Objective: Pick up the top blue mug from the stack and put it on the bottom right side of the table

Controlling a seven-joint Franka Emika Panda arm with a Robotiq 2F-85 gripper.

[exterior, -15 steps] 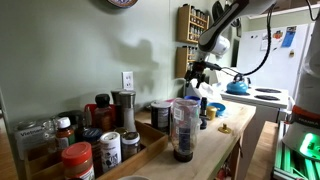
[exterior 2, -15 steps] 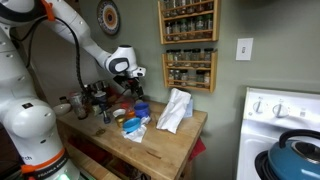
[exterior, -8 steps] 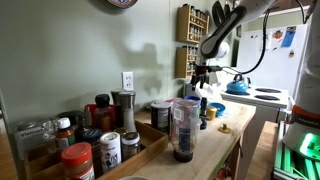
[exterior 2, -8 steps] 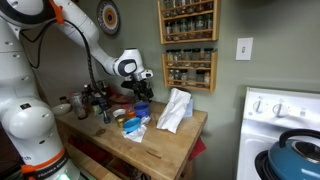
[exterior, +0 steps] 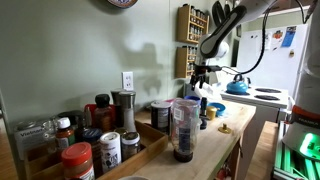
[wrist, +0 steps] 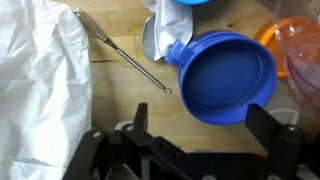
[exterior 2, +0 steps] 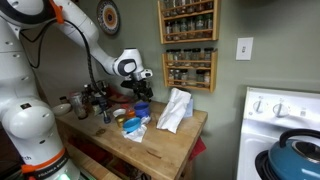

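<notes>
The top blue mug (wrist: 225,75) shows from above in the wrist view, open mouth up, with its handle pointing up-left. It hides the rest of the stack beneath it. My gripper (wrist: 203,125) is open, hovering just above the mug, one finger on each side of its near rim and not touching it. In both exterior views the gripper (exterior 2: 140,88) (exterior: 200,76) hangs directly over the blue mugs (exterior 2: 141,108) (exterior: 197,99) on the wooden counter (exterior 2: 170,140).
A crumpled white bag (wrist: 40,70) (exterior 2: 175,108) lies beside the mug, with a thin metal whisk (wrist: 125,52) between them. An orange lidded item (wrist: 298,45) is on the other side. A clear blender jar (exterior: 184,128), spice jars (exterior: 100,150) and a blue kettle (exterior: 238,86) are nearby.
Over the last second the arm shifted slightly toward the mugs and lower. Nothing has visibly moved in the last half second, and the gripper stays open.
</notes>
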